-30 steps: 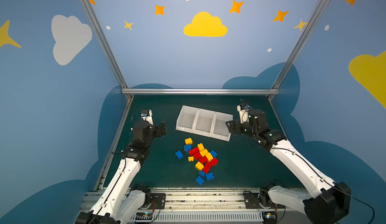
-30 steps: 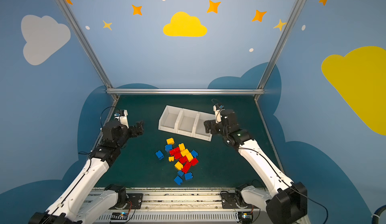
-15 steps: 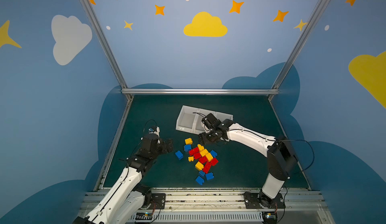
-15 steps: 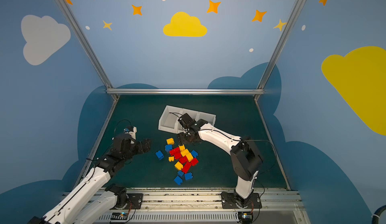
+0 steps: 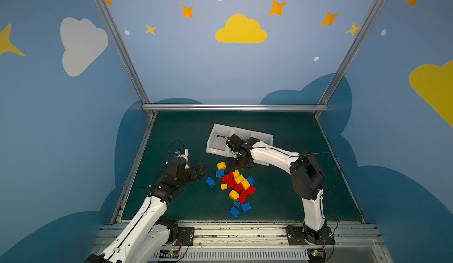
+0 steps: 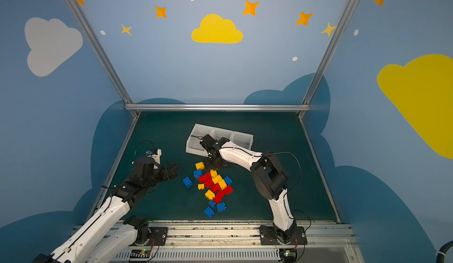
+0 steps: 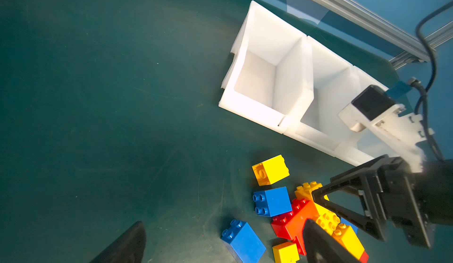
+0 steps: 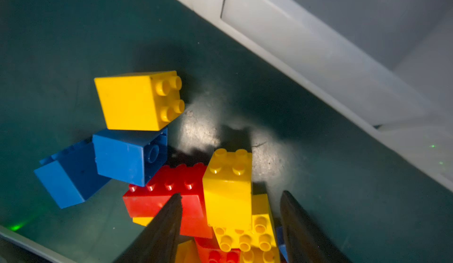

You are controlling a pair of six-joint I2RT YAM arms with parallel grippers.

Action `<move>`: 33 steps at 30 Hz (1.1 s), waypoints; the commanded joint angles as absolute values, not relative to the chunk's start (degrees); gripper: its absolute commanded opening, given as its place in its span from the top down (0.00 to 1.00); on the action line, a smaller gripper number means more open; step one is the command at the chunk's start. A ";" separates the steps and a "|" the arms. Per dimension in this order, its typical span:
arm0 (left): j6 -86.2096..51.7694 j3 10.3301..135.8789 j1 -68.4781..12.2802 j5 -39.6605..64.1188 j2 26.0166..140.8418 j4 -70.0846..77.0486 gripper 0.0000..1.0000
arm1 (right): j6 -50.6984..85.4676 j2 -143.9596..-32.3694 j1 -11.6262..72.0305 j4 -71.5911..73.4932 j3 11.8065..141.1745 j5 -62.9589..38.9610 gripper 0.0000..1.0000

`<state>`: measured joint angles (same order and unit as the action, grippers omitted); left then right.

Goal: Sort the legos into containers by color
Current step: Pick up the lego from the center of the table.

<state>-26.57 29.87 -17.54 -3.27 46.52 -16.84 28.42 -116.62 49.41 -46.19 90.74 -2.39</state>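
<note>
Left arm (image 5: pixel 147 215) stretches forward and low, left pincer (image 5: pixel 199 171) tilted halfway down, jaws spread wide and empty. Right arm (image 5: pixel 269 155) bends sharply at the elbow and reaches across toward centre, wrist tipped down, right pincer (image 5: pixel 237 168) pointing downward, its fingers (image 8: pixel 166 225) standing partly apart.

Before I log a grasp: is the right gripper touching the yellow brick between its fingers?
Apart. The right wrist view shows the right gripper straddling the yellow brick, with a visible gap at both fingers.
</note>
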 commanded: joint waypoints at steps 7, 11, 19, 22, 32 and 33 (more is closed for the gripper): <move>-27.72 28.85 -17.79 -2.06 46.41 -15.78 0.01 | 29.52 -118.99 49.83 -49.03 93.15 -1.73 0.42; -27.73 28.74 -17.84 -2.11 46.36 -15.66 0.01 | 30.31 -119.70 49.68 -49.66 93.27 -0.53 0.45; -27.95 28.49 -17.84 -1.97 46.49 -15.38 0.01 | 31.16 -120.22 49.57 -49.90 92.90 0.53 0.53; -28.06 28.48 -17.80 -1.93 46.29 -15.38 0.01 | 31.42 -120.26 49.41 -50.26 92.92 0.79 0.55; -28.28 28.43 -17.81 -1.91 46.23 -15.29 0.01 | 31.11 -119.99 49.18 -51.51 92.32 2.29 0.54; -28.38 28.39 -17.84 -1.93 46.23 -15.30 0.01 | 31.12 -120.12 49.15 -51.50 92.35 2.13 0.53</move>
<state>-27.94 29.02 -17.69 -2.33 46.52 -16.12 31.07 -118.67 49.34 -48.14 91.98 0.23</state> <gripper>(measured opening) 0.994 0.470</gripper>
